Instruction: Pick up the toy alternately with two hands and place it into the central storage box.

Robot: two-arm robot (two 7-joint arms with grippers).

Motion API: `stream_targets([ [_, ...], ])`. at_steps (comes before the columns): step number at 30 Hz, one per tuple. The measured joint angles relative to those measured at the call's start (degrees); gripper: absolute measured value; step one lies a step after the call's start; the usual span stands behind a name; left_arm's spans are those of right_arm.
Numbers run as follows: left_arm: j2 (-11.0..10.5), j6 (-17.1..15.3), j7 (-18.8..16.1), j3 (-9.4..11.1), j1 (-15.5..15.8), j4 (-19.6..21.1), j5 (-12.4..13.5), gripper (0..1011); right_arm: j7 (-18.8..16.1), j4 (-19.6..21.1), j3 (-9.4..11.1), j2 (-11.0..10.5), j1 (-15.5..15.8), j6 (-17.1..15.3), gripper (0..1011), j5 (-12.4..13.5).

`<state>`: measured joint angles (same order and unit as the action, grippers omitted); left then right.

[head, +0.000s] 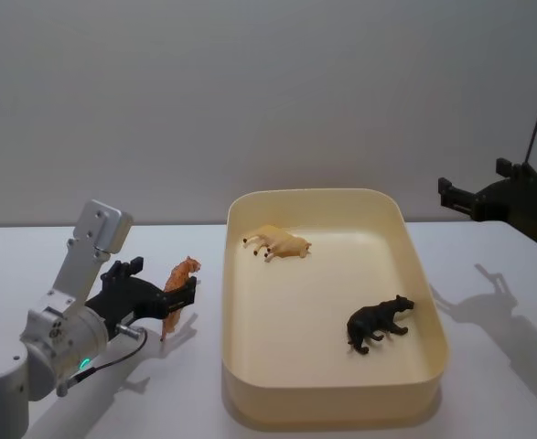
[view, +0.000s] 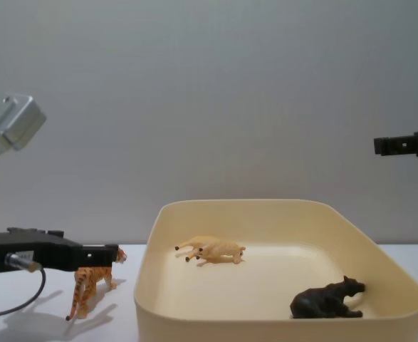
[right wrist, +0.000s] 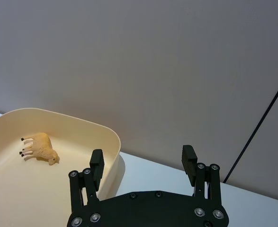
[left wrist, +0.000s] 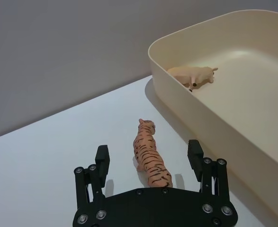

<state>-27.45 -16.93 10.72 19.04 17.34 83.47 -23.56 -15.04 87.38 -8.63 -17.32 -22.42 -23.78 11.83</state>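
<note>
Head view, lower left of the frame: the left gripper [head: 178, 299] sits low over the white counter [head: 488, 366], on a silver-grey arm with a green light. Its fingers [left wrist: 102, 156] are spread wide on either side of an orange striped toy tiger [head: 178, 282], which stands upright on the counter between them. In the left wrist view a gap shows between each finger and the tiger's flanks, so the toy is straddled, not clamped. The tiger stands just beside the outer left wall of the cream-yellow central storage box [head: 327, 402], which fills the centre of the frame.

Inside the box, a tan toy animal [head: 278, 244] lies on its side at the upper left of the floor. A black toy animal [head: 379, 323] rests at the lower right, near the right wall.

Head view, right edge, upper half: the right gripper [head: 453, 196] hangs in the air, well above the counter and beyond the box's right rim. In the right wrist view its fingers [right wrist: 97, 164] stand wide apart and hold nothing.
</note>
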Motion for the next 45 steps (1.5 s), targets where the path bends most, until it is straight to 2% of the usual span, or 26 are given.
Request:
stream_targets([
  [8, 0.4, -0.6, 2.7, -0.2, 1.3, -3.0, -0.3, 1002, 0.0, 0.0, 0.0, 0.0, 0.0, 0.0, 1001, 0.0],
  [17, 1.0, -1.7, 6.1, -0.1, 3.0, -6.5, 1.1, 1001, 0.0, 0.0, 0.0, 0.0, 0.0, 0.0, 1001, 0.0],
  [20, 1.2, -1.9, 6.8, 0.0, 3.4, -7.3, 1.4, 955, 0.0, 0.0, 0.0, 0.0, 0.0, 0.0, 1001, 0.0],
  [28, 1.5, -2.2, 7.9, 0.0, 4.1, -8.7, 2.1, 758, 0.0, 0.0, 0.0, 0.0, 0.0, 0.0, 1001, 0.0],
  [29, 1.5, -2.2, 8.0, 0.1, 4.2, -8.8, 2.1, 703, 0.0, 0.0, 0.0, 0.0, 0.0, 0.0, 1001, 0.0],
  [32, 1.5, -2.3, 8.2, 0.1, 4.3, -9.1, 2.2, 647, 0.0, 0.0, 0.0, 0.0, 0.0, 0.0, 1001, 0.0],
  [36, 1.6, -2.4, 8.4, 0.1, 4.4, -9.3, 2.4, 482, 0.0, 0.0, 0.0, 0.0, 0.0, 0.0, 1001, 0.0],
  [42, 1.6, -2.4, 8.6, 0.1, 4.6, -9.5, 2.5, 306, 0.0, 0.0, 0.0, 0.0, 0.0, 0.0, 1000, 0.0],
  [45, 1.6, -2.1, 8.6, 0.0, 4.6, -9.3, 2.5, 293, 0.0, 0.0, 0.0, 0.0, 0.0, 0.0, 1001, 0.0],
])
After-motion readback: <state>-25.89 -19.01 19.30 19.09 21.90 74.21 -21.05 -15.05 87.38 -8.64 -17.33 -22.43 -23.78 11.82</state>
